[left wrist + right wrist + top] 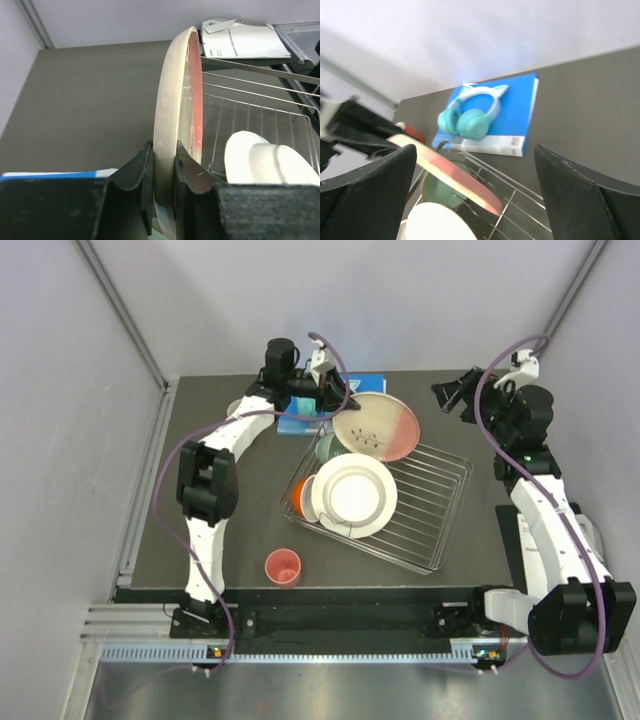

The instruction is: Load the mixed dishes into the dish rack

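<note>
The large pink-and-cream plate (172,95), glazed and round, is pinched on edge at its rim by the left gripper (164,160), its lower rim hidden between the black fingers (142,175), above the far corner of the wire dish rack (432,502). White plates (270,160) right of that gripper are cut off; the right gripper (452,395) is spread wide.

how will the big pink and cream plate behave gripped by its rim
Probably stiff: the pink-and-cream plate holds its shape on edge. The left gripper pinches only its rim, so it may pivot or slip. Likely breakable if dropped.
</note>
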